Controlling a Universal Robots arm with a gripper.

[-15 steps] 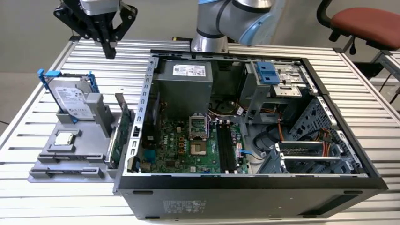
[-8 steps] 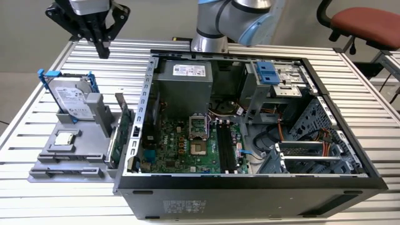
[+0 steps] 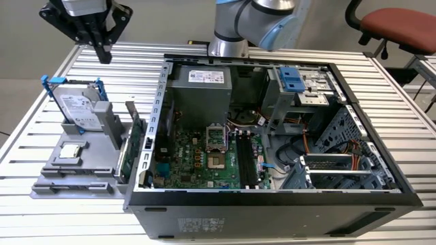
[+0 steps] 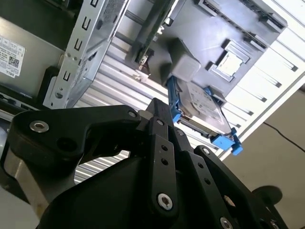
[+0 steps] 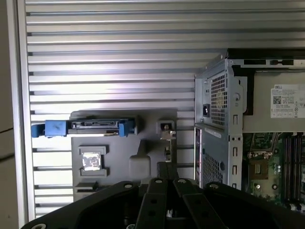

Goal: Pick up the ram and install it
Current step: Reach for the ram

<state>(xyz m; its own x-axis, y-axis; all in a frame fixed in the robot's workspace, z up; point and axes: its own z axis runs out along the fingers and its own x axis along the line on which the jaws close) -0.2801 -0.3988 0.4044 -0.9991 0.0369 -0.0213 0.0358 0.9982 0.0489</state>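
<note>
so the gripper (image 3: 103, 57) is hanging up over the far corner of the slatted metal table (image 3: 48, 92), on the exterior view's left, past the grey parts holder (image 3: 71, 176). its two black fingers (image 3: 101, 43) point straight down and look pinched together with nothing between them. both wrist views show the same, the tips meeting and empty.

the ram (image 3: 138, 143) isn't picked up yet. as far as i can tell it's in the long low slots at the holder's front, nearest the camera. it's well apart from the gripper, lower and closer to the camera.

also in the holder: a silver hard drive (image 3: 78, 109) upright in its blue frame, and a square cpu chip (image 3: 70, 151) lying flat nearer the camera. in the first wrist view the holder is seen from above. the hard drive (image 5: 86, 128) is edge-on there, and a card's metal bracket (image 5: 166, 132) pokes up near the fingertips.

the open pc case (image 3: 272, 204) lies on its side in the middle of the table. the green motherboard (image 3: 197, 163) faces up, with the long black memory slots (image 3: 246, 158) beside the cpu socket (image 3: 215, 140). the arm's base (image 3: 228, 43) is behind the case and a red office chair (image 3: 402, 23) is off at the exterior view's right.
</note>
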